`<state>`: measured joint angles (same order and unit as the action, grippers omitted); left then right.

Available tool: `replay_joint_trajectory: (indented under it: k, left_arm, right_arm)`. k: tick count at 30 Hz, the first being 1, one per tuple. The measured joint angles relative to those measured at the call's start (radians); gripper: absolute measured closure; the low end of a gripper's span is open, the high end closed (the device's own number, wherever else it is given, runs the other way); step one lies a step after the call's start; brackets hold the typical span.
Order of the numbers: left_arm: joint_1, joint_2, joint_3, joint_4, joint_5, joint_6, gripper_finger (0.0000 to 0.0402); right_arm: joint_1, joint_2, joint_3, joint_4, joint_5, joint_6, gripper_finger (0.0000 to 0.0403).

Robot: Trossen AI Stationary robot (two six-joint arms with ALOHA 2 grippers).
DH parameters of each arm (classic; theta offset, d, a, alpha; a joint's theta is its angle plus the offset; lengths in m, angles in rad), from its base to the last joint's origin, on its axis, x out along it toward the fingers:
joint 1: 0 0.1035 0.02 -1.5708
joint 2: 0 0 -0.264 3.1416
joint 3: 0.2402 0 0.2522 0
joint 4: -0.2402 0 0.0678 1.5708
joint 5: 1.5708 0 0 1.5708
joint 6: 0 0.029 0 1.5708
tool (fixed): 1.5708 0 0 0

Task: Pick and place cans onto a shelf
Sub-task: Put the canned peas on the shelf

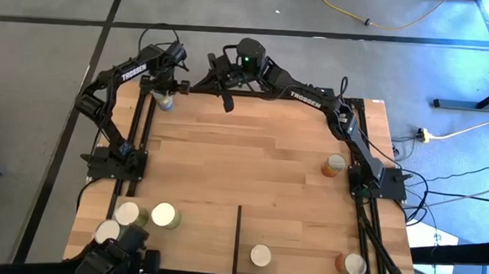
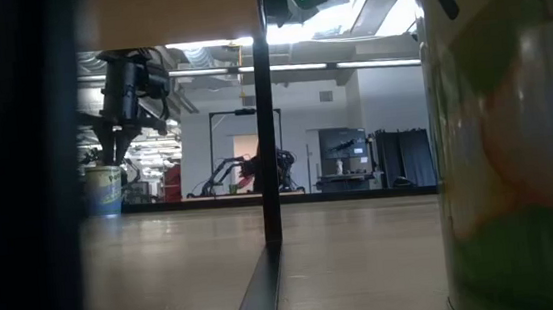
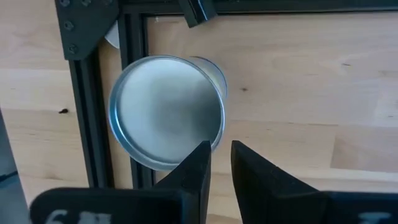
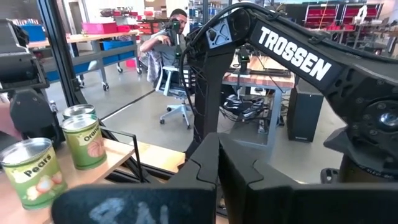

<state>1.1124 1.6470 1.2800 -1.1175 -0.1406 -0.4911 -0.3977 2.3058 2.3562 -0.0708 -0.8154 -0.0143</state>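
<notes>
The left gripper hovers over a can at the desk's far left corner, fingers narrowly apart, beside a black frame rail. The right gripper waits nearby, fingers together.

Beneath the left tool, whose two fingers nearly meet, the can shows its round silvery top and a strip of its side, while in the low view another can is cut off by the edge, its lettering only partly readable.
</notes>
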Motion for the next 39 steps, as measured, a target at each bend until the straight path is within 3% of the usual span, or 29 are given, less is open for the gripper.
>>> replay_joint_trajectory:
  k: [11,19,27,32,39]
  left_arm:
    - [-0.026,-0.075,-0.001,-0.134,0.106,-0.027,0.0351]
    - [-0.166,-0.140,-0.002,-0.310,0.105,-0.056,0.0370]
    - [-0.312,-0.140,-0.113,-0.306,0.106,-0.113,0.0399]
    - [-0.357,-0.140,-0.210,-0.294,0.188,-0.129,0.0401]
    - [-0.368,-0.139,-0.343,-0.090,0.209,-0.162,0.0401]
  right_arm:
    - [-0.002,0.000,0.000,-0.001,-0.044,0.009,0.0393]
    - [-0.002,0.001,0.000,-0.001,-0.044,0.007,0.0393]
    - [-0.002,0.002,0.000,-0.001,-0.046,0.010,0.0393]
    - [0.001,0.002,0.000,-0.001,-0.082,0.010,0.0393]
    - [0.002,0.002,0.000,-0.001,-0.087,0.006,0.0393]
